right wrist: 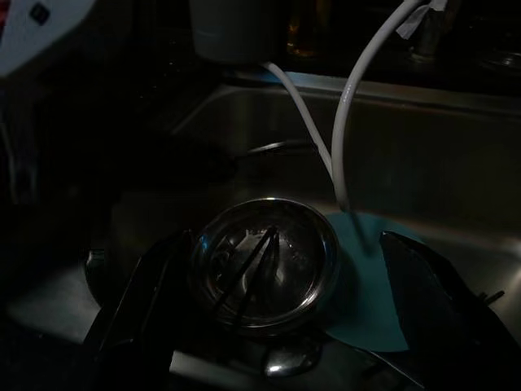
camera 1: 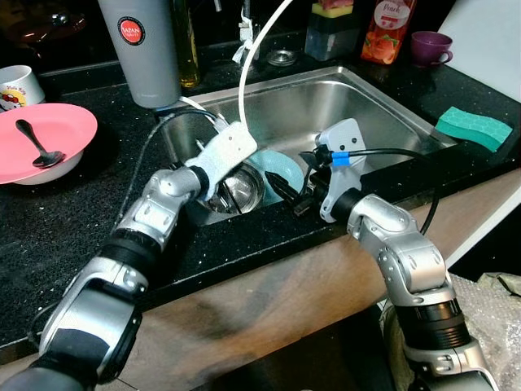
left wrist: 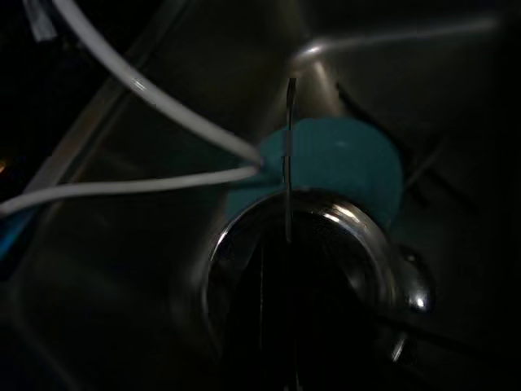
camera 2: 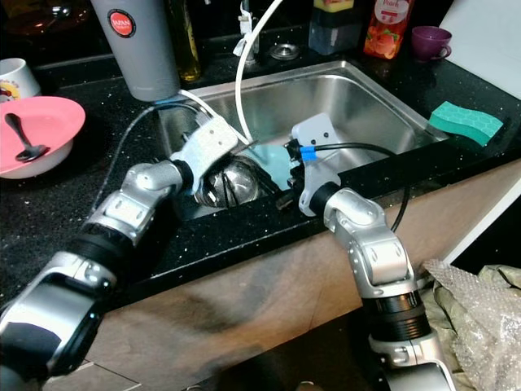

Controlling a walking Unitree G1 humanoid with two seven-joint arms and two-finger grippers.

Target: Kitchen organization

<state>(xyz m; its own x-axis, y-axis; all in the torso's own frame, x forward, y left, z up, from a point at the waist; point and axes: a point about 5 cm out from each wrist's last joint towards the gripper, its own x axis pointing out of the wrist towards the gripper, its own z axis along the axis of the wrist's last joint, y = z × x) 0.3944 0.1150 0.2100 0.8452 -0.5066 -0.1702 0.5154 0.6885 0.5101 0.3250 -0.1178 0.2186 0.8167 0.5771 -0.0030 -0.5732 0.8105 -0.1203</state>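
Both robot arms reached down into the shiny metal sink (camera 1: 383,102). At the near left of the sink sat a round steel bowl (right wrist: 264,265), and dark thin sticks lay across the inside of it. A teal plate (right wrist: 366,281) lay flat under the bowl and stuck out on the side toward the right arm. The right gripper (right wrist: 277,318) had its two black fingers (right wrist: 138,301) spread wide, one on each side of the bowl, and they did not look like they touched it. The left gripper (camera 1: 213,189) hung just over the bowl, but it was too dark to tell if its fingers were open or closed. A white hose (camera 1: 256,49) curved down into the sink near the plate. On the black counter (camera 1: 49,220) to the left was a pink bowl (camera 1: 57,130) with a dark spoon (camera 1: 37,147) in it. A tall grey jug (camera 1: 142,49) stood behind the sink. A green sponge (camera 1: 474,128) lay on the counter to the right, and a purple cup (camera 1: 429,46) stood farther back.
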